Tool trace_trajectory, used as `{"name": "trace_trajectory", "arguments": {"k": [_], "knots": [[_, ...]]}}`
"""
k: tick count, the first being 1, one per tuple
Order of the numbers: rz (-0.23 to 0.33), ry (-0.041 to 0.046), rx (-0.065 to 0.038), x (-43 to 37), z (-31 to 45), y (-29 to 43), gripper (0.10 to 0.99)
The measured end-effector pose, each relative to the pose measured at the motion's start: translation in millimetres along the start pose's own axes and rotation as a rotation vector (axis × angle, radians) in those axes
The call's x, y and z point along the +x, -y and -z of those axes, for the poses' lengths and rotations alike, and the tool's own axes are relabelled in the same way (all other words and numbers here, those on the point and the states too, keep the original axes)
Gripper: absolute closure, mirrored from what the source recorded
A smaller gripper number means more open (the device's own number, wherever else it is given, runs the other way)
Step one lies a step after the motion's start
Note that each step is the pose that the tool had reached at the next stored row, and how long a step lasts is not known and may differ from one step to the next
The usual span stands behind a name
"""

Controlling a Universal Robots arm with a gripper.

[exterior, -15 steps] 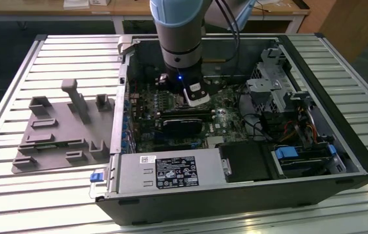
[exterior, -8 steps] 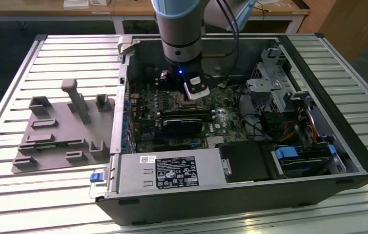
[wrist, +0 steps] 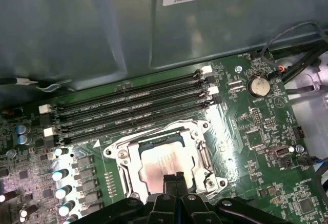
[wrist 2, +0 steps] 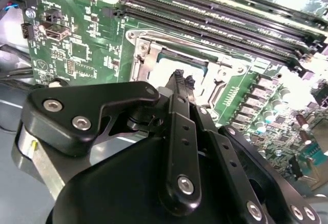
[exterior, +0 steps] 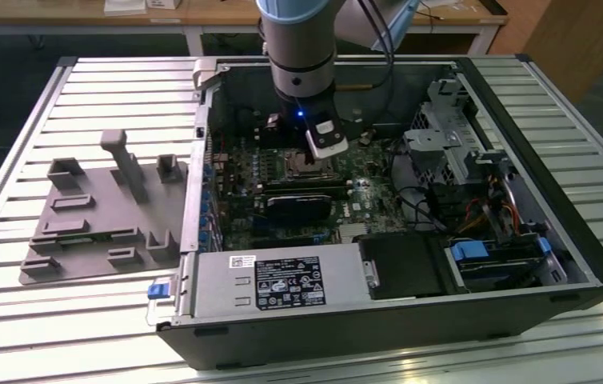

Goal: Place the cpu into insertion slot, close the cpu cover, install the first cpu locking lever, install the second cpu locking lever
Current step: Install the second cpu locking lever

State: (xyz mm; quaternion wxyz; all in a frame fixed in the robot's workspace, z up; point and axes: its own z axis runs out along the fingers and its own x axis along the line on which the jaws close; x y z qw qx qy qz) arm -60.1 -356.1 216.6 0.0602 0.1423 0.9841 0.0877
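Silvery metal marks the work site: the cpu (wrist: 163, 158), a small flat square with a pale matt top, lies seated in the insertion slot (wrist: 134, 143) on the green motherboard (wrist: 256, 131). Around it sits the cpu cover (wrist: 202, 155), a thin bright frame plate with a square window, lying flat over the socket in both wrist views.

Black, hard-edged links of the pincer (wrist: 174, 179) hang directly above the near edge of the chip. Its two slim fingers (wrist 2: 178, 80) are pressed together into one narrow tip, gripping nothing; whether the tip touches the chip cannot be told.

Four long dark ribbed memory slots (wrist: 133, 106) run parallel just beyond the socket. A round coin battery (wrist: 259, 85) gleams to one side.

In the exterior view the arm (exterior: 299, 48), glossy grey-blue, reaches straight down into an open black computer case (exterior: 387, 320) lying on a slatted metal counter (exterior: 24, 320). On the exterior view's left rests a grey moulded fixture tray (exterior: 88, 232). A grey power-supply box (exterior: 269, 280) occupies the case's near edge.
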Motion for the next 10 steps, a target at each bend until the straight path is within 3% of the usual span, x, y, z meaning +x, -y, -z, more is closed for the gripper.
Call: {"name": "trace_trajectory", "arguments": {"k": [10], "knots": [[0.000, 0.0003, 0.001, -0.5, -0.5, -2.2, 0.984]]}}
